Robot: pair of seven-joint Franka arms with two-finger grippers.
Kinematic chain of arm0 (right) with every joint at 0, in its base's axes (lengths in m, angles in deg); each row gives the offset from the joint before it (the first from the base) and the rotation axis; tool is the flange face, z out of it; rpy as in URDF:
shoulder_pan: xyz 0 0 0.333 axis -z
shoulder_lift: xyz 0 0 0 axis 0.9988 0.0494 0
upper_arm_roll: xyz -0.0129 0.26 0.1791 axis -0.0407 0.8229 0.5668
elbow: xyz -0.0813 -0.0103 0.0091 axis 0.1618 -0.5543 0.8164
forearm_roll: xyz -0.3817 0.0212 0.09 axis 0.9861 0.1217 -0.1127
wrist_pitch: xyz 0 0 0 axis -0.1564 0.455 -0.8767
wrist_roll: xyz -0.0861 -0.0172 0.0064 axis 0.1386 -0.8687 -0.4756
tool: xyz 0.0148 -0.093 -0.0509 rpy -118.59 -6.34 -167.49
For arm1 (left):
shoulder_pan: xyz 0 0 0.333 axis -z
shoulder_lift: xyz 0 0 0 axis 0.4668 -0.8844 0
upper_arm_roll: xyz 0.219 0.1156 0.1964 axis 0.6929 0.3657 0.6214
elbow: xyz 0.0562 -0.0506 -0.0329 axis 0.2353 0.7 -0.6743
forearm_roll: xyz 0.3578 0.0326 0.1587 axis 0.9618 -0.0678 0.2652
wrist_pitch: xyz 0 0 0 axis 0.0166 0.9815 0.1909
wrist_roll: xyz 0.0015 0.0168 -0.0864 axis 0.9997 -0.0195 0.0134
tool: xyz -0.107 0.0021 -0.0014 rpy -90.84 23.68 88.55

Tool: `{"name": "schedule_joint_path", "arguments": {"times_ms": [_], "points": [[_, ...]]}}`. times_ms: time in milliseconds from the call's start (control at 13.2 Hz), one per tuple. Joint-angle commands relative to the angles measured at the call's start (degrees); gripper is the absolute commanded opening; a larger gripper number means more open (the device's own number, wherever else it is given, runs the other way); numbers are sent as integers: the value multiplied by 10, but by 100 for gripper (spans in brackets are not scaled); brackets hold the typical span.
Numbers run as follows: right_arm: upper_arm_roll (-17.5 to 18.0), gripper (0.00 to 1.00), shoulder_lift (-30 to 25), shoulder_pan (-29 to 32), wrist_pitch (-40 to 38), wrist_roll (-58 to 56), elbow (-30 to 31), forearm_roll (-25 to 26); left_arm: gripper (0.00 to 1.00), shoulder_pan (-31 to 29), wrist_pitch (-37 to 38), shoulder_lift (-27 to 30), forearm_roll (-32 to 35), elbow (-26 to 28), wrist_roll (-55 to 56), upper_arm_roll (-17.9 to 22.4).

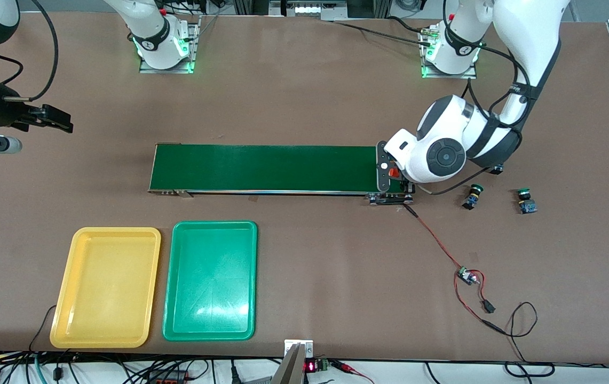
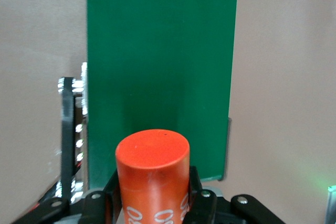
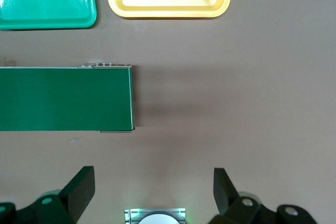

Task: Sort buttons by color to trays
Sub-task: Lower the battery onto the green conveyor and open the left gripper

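Green buttons, 2 of them [image 1: 474, 195] [image 1: 526, 201], lie at right of the front view, near the conveyor belt [image 1: 264, 168]; the yellow tray [image 1: 64, 314] and green tray [image 1: 176, 320] sit lower left. The left arm bends down over the belt's end. The right gripper [image 1: 61, 120] waits upper left.

Left wrist: the left gripper [image 2: 152, 203] clamps an orange cylinder [image 2: 152, 174].

Right wrist: the right gripper's fingers [image 3: 79, 190] are spread apart over bare table.
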Motion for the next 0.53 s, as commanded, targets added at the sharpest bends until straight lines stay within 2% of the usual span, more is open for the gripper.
{"name": "schedule_joint_path", "arguments": {"times_ms": [0,303,379,455], "points": [[1,100,-2,-2,5,-4,4,1,0,11,-31,0,7,33,-13,-2],[1,100,-2,-2,4,-4,4,1,1,17,-31,-4,7,35,-12,-4],[1,100,-2,-2,4,-4,4,1,8,19,-32,-5,7,34,-12,-4],[1,100,-2,-2,4,-4,4,1,21,20,-34,-5,7,34,-12,-4]]}}
